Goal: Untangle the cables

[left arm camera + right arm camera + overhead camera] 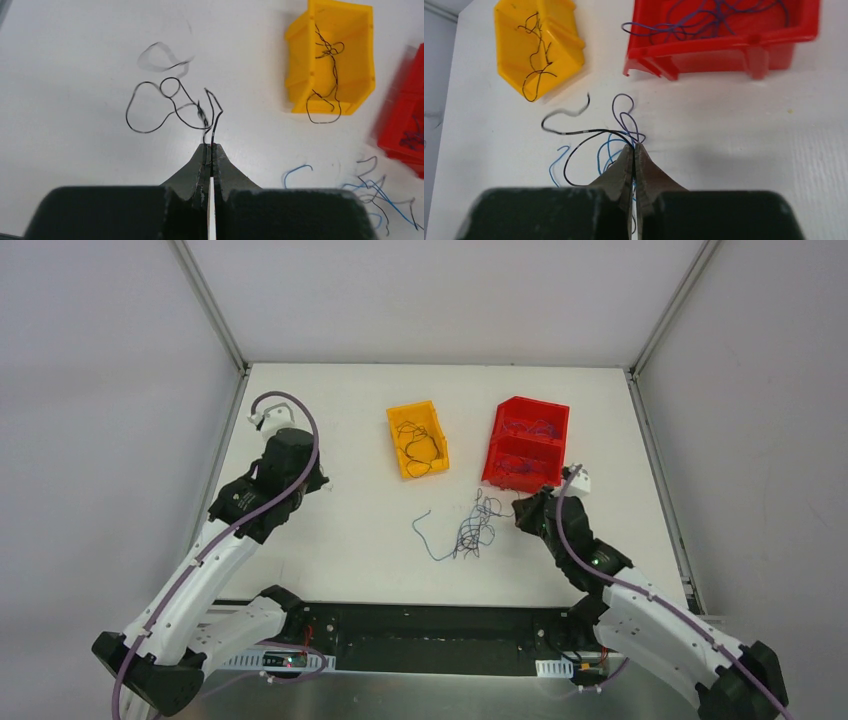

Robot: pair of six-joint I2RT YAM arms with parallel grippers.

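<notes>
Top view: the white tabletop carries a yellow bin and a red bin side by side towards the far edge, apart from each other. The loose cables lie in a knot right of the middle, between the bins and the near edge. One blue strand trails off the knot to the left.

Bare surface runs along the far part of the left edge, in a band before the near edge, and in a narrow strip between the red bin and the right edge. The left gripper stands in the open left half. The right gripper is hemmed in, with the red bin just beyond it and the knot at its tip.

Left wrist view: it shows what the top view does not. The left gripper's jaws are clenched on a curly black cable, whose swinging end shows as a grey blur.

Right wrist view: the right gripper's jaws are pressed together on strands of the knot. Black wires lie in the yellow bin, blue and purple ones in the red bin.
</notes>
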